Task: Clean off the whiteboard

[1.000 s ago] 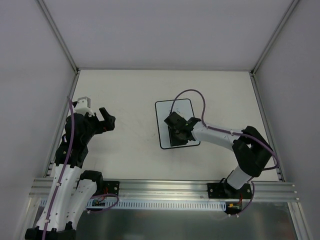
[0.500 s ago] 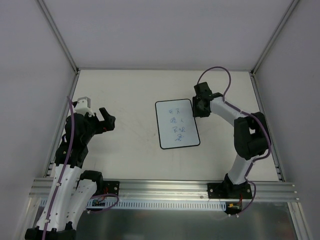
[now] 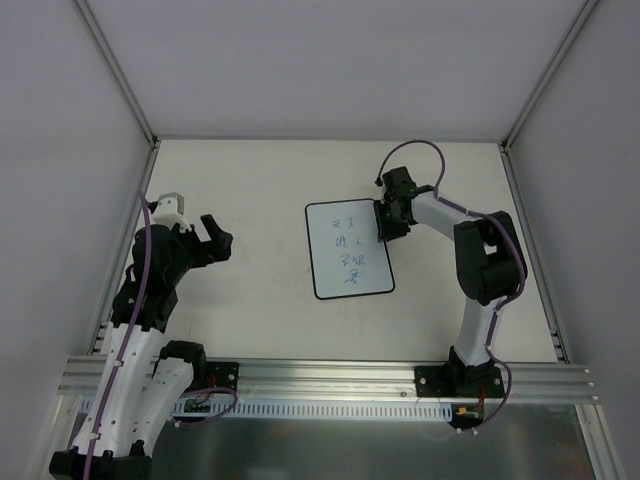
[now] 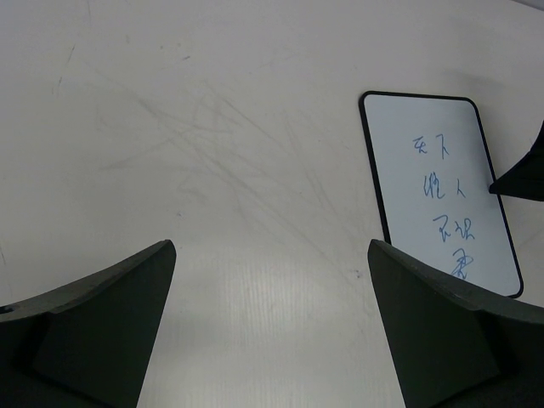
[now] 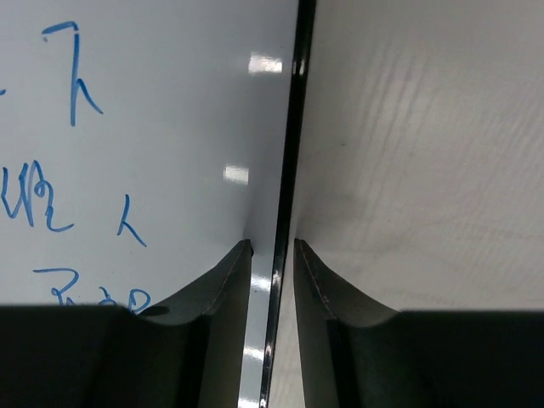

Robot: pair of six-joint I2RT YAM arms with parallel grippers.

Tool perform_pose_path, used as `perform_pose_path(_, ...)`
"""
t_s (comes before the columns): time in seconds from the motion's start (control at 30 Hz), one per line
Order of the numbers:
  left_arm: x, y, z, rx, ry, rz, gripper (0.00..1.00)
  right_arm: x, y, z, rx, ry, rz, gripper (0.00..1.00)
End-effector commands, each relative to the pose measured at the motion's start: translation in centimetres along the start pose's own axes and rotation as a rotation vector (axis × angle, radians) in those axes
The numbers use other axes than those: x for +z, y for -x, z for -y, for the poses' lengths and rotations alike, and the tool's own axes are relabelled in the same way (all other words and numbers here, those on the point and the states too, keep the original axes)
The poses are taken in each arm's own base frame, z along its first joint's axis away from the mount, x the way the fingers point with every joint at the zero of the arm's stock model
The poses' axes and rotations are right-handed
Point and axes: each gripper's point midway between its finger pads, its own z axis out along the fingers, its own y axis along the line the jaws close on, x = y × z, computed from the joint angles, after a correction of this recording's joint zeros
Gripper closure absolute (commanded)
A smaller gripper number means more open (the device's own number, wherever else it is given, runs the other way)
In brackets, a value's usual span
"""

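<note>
The whiteboard (image 3: 348, 250) lies flat on the table at centre, bearing several lines of blue handwriting. It also shows in the left wrist view (image 4: 442, 187) and the right wrist view (image 5: 127, 127). My right gripper (image 3: 385, 222) is at the board's right edge near the upper corner. In its wrist view the right gripper (image 5: 272, 244) is almost closed, one fingertip on the board's face and one on the table, with the black border between them. My left gripper (image 3: 215, 238) is open and empty, well left of the board; it also shows in the left wrist view (image 4: 270, 245). No eraser shows.
The table (image 3: 250, 190) is cream with faint scuffs, walled by grey panels on three sides. An aluminium rail (image 3: 330, 380) with both arm bases runs along the near edge. The right arm's purple cable (image 3: 420, 148) loops above the wrist.
My right arm left the middle of the board and swung to its right edge. The board has since shifted slightly left. The left arm has not moved.
</note>
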Motion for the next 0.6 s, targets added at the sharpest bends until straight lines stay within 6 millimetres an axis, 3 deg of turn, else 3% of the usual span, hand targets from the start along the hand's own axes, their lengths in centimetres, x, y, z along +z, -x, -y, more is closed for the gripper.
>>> perform_pose_path(0.0, 0.5, 0.0, 1.3, -0.005, -0.068, -0.009, 0.01, 0.7, -3.4, -2.9, -0.104, 0.086, -0.09, 0.71)
perform_pose_path(0.17, 0.9, -0.6, 1.8, -0.006, -0.092, -0.046, 0.01, 1.1, -7.3, -5.8, -0.227, 0.127, -0.162, 0.81)
perform_pose_path(0.33, 1.7, -1.6, 2.4, -0.054, -0.114, -0.111, 0.01, 1.2, -10.1, -6.8, -0.301, 0.14, -0.211, 0.92)
perform_pose_path(0.47, 2.5, -3.3, 3.4, -0.156, -0.114, -0.191, 0.01, 0.6, -10.0, -7.1, -0.284, 0.146, -0.184, 0.93)
perform_pose_path(0.57, 3.6, -5.6, 3.8, -0.204, -0.058, -0.266, 0.01, -1.1, -8.2, -7.7, -0.246, 0.153, -0.105, 0.92)
